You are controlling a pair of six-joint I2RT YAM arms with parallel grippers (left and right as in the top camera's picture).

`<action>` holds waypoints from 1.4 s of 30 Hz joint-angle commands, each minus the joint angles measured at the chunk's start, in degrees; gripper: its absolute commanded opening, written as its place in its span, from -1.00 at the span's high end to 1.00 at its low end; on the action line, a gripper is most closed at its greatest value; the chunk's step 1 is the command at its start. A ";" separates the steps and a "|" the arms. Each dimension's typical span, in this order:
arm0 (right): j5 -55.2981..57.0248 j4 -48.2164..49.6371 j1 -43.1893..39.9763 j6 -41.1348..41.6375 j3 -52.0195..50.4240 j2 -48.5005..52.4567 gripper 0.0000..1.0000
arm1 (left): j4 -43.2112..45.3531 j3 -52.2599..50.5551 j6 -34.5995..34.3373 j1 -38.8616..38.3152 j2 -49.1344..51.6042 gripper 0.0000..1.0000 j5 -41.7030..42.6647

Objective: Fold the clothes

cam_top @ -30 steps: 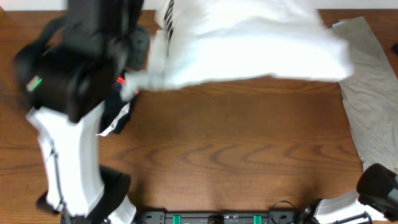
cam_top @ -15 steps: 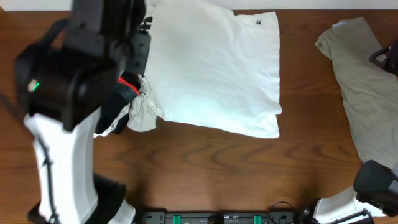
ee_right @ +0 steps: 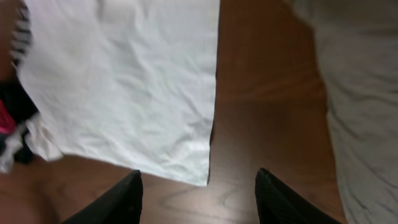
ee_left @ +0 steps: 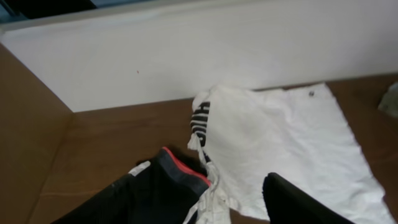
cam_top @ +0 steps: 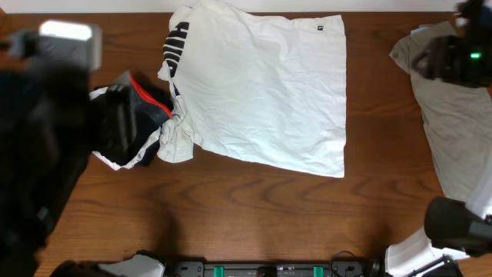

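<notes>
At the far left of the overhead view, the left arm (cam_top: 38,154) is a large dark blur that hides that end of the brown wooden surface (cam_top: 254,215). From its wrist camera, the left gripper (ee_left: 200,202) shows only one dark finger (ee_left: 298,202), set well off to the right with nothing against it. Its mate is lost against dark cloth, so we read the jaws as parted and holding nothing.

Just beside the arm lies the crumpled black garment with a red-edged grey waistband (cam_top: 127,123), with a pale edge showing along its lower rim. It touches the bunched left sleeve (cam_top: 175,140) of the large white cotton T-shirt (cam_top: 261,92). The T-shirt is spread nearly flat across the middle of the surface, up against the far edge. Its dark block lettering (cam_top: 177,50) runs along a turned-over fold at the upper left, and a small dark tag (cam_top: 319,27) sits near the upper right corner. A white wall (ee_left: 186,56) rises behind it.

A strip of bare wood separates the shirt from the khaki-grey garment (cam_top: 453,138), which lies well apart and runs off the right edge. The blurred right arm (cam_top: 457,58) hangs over that garment's upper part and covers some of it. The right gripper (ee_right: 199,193) is above the khaki-grey garment, its two dark fingers (ee_right: 115,202) wide apart with only wood and the shirt's lower corner between them.
</notes>
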 commanded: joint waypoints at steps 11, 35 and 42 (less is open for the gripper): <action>6.84 13.99 11.54 2.19 -34.45 7.50 -0.25 | -4.48 -1.42 -2.84 0.26 -8.28 -0.37 -0.52; 10.69 46.53 14.97 21.16 -70.66 7.50 0.72 | -4.15 -5.53 -2.80 0.26 -2.78 -0.39 -0.57; 28.09 39.76 10.10 27.10 -67.84 7.30 0.97 | -3.82 -5.53 -2.82 0.26 -2.89 -0.39 -0.79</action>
